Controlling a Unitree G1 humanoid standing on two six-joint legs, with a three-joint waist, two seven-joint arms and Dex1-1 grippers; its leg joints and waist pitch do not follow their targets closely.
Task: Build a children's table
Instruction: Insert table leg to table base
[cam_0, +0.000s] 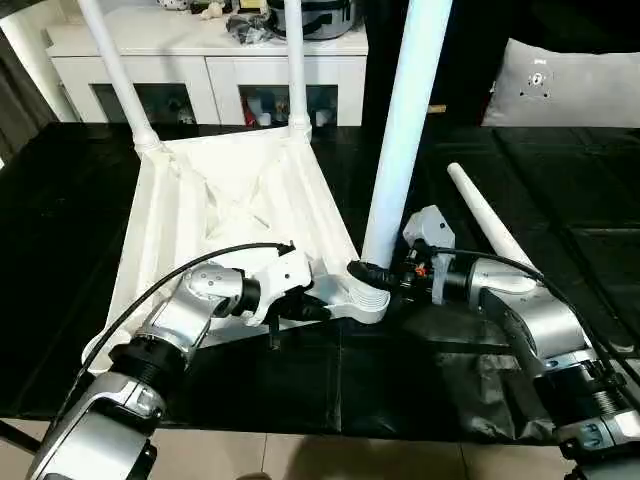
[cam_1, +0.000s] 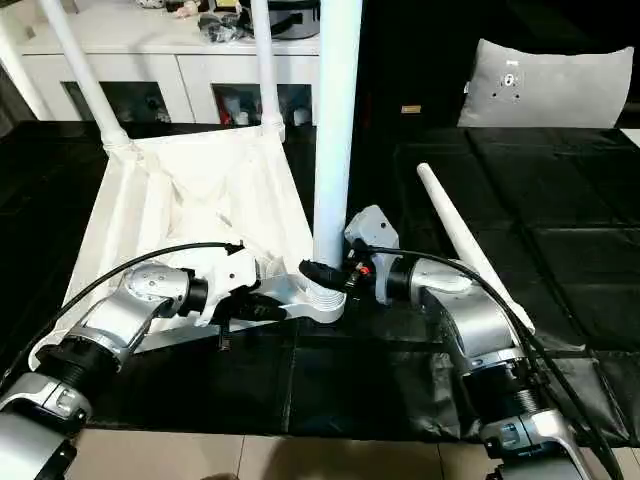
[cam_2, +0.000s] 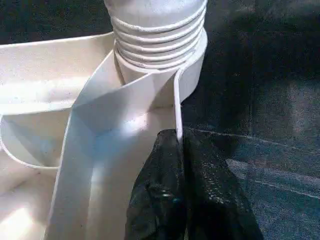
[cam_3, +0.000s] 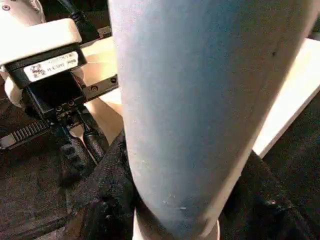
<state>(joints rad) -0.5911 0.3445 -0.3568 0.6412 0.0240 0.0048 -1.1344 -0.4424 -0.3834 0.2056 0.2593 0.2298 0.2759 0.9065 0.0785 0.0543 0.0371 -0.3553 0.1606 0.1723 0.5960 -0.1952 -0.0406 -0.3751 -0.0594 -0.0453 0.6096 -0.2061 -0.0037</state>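
The white table top (cam_0: 230, 190) lies upside down on the black mat, ribs facing up. Two legs (cam_0: 115, 70) (cam_0: 294, 60) stand in its far corner sockets. A third leg (cam_0: 410, 120) stands upright in the near right socket (cam_0: 362, 298), its threaded end (cam_2: 155, 35) seated there. My right gripper (cam_0: 375, 272) is shut around this leg's base (cam_3: 200, 100). My left gripper (cam_0: 315, 310) is shut on the table top's thin rim (cam_2: 177, 100) just beside that socket. A fourth leg (cam_0: 490, 225) lies loose on the mat to the right.
A white cabinet (cam_0: 210, 60) with glass doors stands behind the table top. A grey cushion (cam_0: 570, 85) sits at the back right. The black mat (cam_0: 400, 380) ends near my body, with tiled floor (cam_0: 300, 455) beyond its edge.
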